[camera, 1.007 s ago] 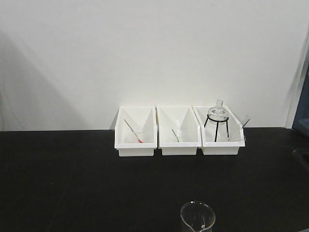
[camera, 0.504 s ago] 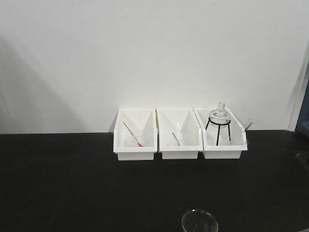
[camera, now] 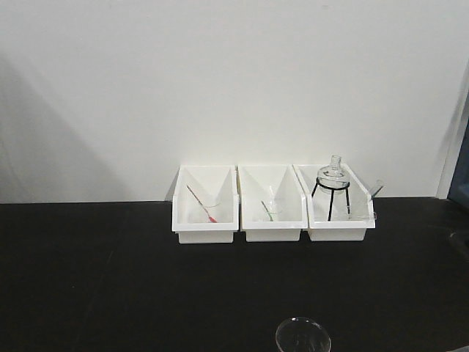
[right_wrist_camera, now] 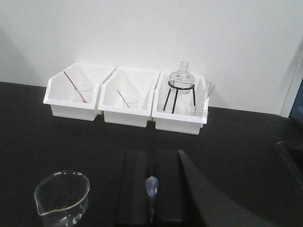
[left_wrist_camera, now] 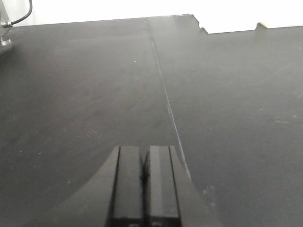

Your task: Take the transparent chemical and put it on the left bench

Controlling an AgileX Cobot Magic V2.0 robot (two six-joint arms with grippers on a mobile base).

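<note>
The transparent chemical, a clear glass beaker with a spout, stands on the black countertop at the bottom edge of the front view. In the right wrist view the beaker is low left, just left of my right gripper and apart from it. The right jaws are closed with a small pale tip showing between them. My left gripper is shut and empty above a bare black surface with a seam. The blue fronts of the left bench are out of view.
Three white bins stand in a row against the white wall. The left and middle bins hold small glass cups with thin rods. The right bin holds a stoppered flask on a black tripod.
Since a second ago the front view has shifted a little, so the bins and the beaker sit lower in the frame. Nothing in the front view has moved in the last half second.
</note>
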